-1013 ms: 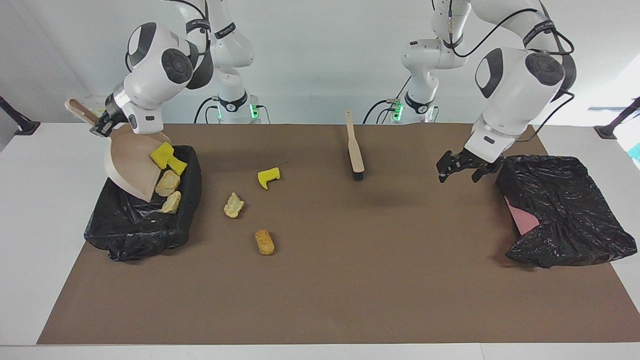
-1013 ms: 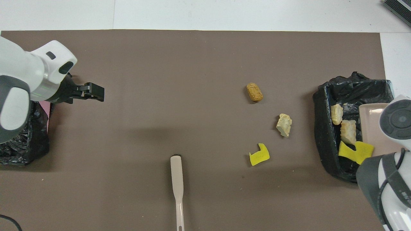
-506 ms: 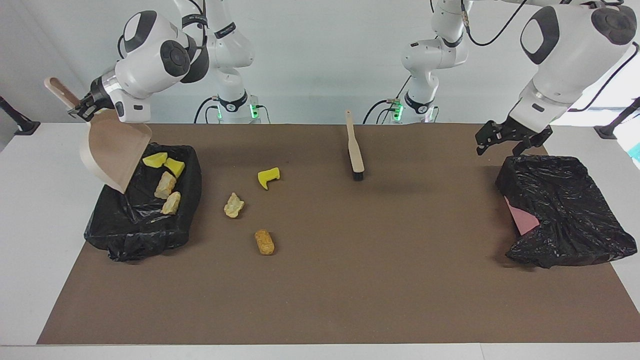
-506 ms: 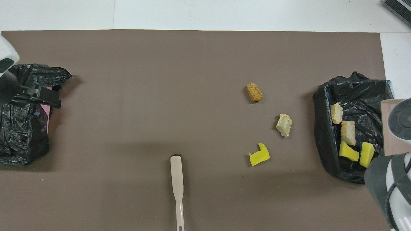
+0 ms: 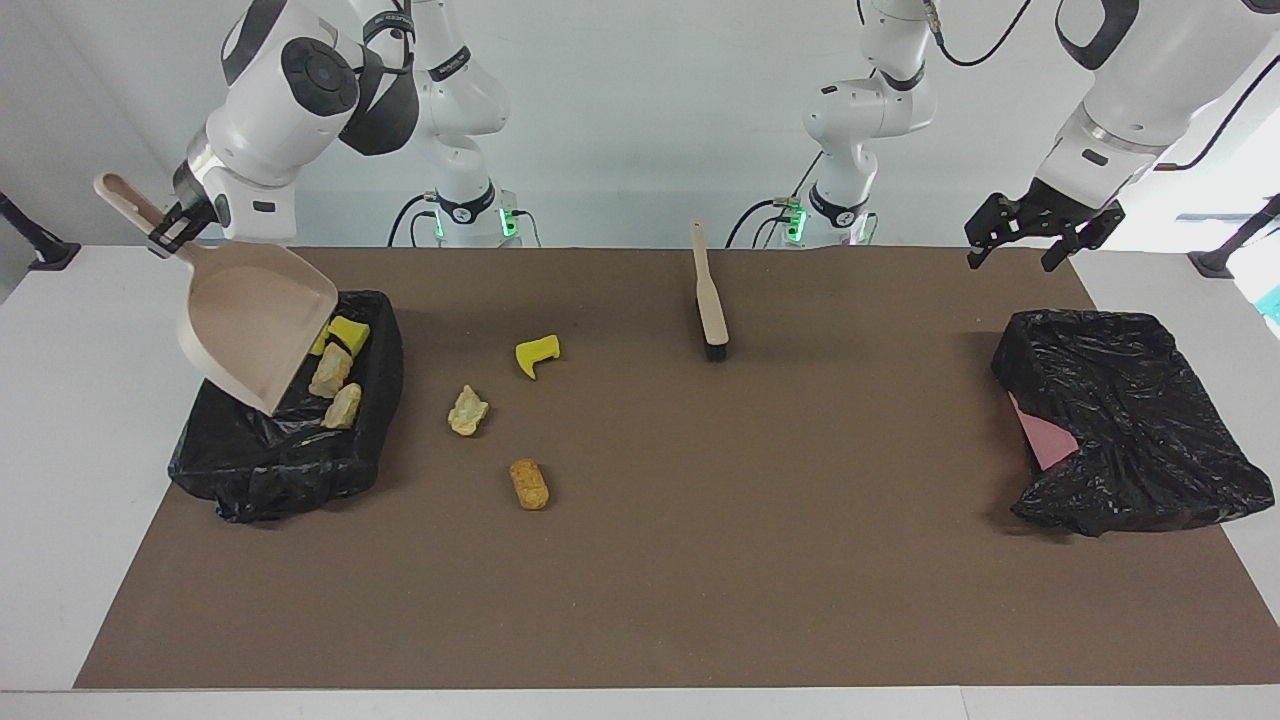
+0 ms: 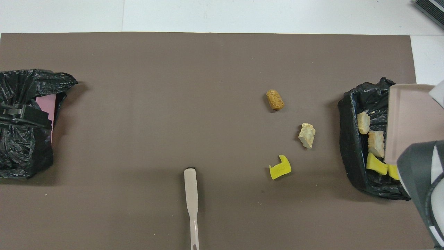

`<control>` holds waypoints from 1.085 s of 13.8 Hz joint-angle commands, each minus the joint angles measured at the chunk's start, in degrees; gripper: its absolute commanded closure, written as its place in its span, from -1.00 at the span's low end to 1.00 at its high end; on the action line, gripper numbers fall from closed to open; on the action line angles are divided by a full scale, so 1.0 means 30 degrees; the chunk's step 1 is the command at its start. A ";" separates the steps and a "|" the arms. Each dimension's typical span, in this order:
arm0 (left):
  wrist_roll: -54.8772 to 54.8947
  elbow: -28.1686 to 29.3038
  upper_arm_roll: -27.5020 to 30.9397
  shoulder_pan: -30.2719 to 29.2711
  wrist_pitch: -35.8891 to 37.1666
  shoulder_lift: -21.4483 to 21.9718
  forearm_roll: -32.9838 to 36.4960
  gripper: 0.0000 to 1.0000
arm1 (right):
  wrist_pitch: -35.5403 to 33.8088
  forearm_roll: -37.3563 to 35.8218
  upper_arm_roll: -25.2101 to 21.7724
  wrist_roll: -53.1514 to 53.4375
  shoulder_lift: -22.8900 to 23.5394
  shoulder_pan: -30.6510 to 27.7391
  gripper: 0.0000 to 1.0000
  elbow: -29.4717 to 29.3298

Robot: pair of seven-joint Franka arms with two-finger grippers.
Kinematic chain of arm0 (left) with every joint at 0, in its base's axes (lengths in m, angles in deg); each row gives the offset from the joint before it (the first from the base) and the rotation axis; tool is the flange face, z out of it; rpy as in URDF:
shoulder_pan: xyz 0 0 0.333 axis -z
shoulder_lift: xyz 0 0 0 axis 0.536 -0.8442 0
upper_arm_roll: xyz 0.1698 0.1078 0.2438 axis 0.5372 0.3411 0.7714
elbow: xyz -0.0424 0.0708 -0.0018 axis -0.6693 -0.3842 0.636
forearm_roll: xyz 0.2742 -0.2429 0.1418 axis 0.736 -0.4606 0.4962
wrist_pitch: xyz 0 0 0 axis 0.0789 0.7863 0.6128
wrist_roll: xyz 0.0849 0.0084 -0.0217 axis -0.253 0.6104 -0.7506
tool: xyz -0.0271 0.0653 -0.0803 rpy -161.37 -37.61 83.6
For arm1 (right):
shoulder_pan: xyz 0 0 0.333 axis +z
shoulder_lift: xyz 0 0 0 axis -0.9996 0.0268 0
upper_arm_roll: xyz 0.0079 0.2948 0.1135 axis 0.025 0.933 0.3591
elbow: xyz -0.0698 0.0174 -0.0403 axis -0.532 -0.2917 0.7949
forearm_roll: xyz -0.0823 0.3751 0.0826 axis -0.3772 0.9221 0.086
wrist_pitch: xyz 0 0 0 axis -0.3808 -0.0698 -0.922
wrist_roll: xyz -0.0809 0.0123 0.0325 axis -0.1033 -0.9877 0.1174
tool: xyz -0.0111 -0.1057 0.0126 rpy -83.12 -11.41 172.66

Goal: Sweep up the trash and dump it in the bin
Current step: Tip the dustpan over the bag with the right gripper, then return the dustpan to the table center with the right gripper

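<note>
The right gripper (image 5: 172,232) is clenched on the handle of the dustpan (image 5: 258,325), which hangs tilted, mouth down, over the bin (image 5: 370,400) at the right arm's end of the counter (image 5: 700,560). The pan's lower edge sits just above the bin's black liner. In the bin lie four pieces of trash: two yellow sponge chunks (image 6: 376,164) and two pale lumps (image 6: 375,143), partly covered by the pan in the overhead view.

Three more pieces lie loose on the brown mat, beside the bin toward the middle: a yellow chunk (image 5: 537,354) nearest the robots, a beige lump (image 5: 467,411) farther out, and an orange-brown lump (image 5: 529,483) farthest of the three.

The brush (image 5: 709,295) lies near the middle of the counter, bristles pointing away from the robots.

The left gripper (image 5: 1040,232) hangs released, fingers apart, holding nothing, raised over the counter's edge by a second bin (image 5: 1130,420) lined in black at the left arm's end, with pink (image 5: 1040,440) showing inside.
</note>
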 commanded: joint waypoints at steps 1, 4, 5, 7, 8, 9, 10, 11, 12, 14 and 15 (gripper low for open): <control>0.0641 -0.0467 -0.0055 -0.0205 0.0798 0.0291 0.0351 -1.00 | -0.0663 0.1046 0.0443 0.3031 0.1557 0.1481 1.00 -0.1750; 0.0792 -0.0204 0.0091 -0.0234 0.0649 0.0820 0.0263 -1.00 | -0.4812 0.3235 0.0444 0.8390 0.5795 0.3418 1.00 -0.7127; 0.0791 -0.0175 0.0062 -0.0234 0.0680 0.0849 0.0234 -1.00 | -0.5667 0.3998 0.0444 1.0118 0.7146 0.4061 1.00 -0.9121; 0.0762 -0.0175 0.0091 -0.0235 0.0506 0.0849 0.0234 -1.00 | -0.6463 0.7089 0.0415 1.5580 0.8676 0.4828 1.00 -1.1475; 0.0761 -0.0175 0.0091 -0.0205 0.0504 0.0820 0.0234 -1.00 | -0.6467 0.9200 0.0415 1.8195 0.9002 0.4801 1.00 -1.1862; 0.0732 -0.0175 0.0091 -0.0205 0.0504 0.0820 0.0234 -1.00 | -0.6206 1.0642 0.0415 2.0368 0.9237 0.4887 1.00 -1.2156; 0.0761 -0.0175 0.0091 -0.0234 0.0330 0.0820 0.0117 -1.00 | -0.6029 1.1178 0.0502 2.1985 0.9733 0.5294 1.00 -1.2507; 0.0732 -0.0117 0.0091 -0.0263 -0.0107 0.0820 0.0029 -1.00 | -0.5737 1.1387 0.0415 2.3451 1.0202 0.6168 1.00 -1.3178; 0.0935 0.0203 0.0091 -0.0235 -0.0430 0.0907 0.0057 -1.00 | -0.5444 1.1853 0.0415 2.5148 1.0844 0.6757 1.00 -1.3851; 0.1083 0.1226 0.0091 -0.0263 -0.1482 0.1462 0.0028 -1.00 | -0.4247 1.3344 0.0415 2.7527 1.2339 0.7520 1.00 -1.4703; 0.1113 0.1463 0.0120 -0.0264 -0.1604 0.1551 0.0028 -1.00 | -0.3776 1.3845 0.0357 2.8640 1.2722 0.8018 1.00 -1.5027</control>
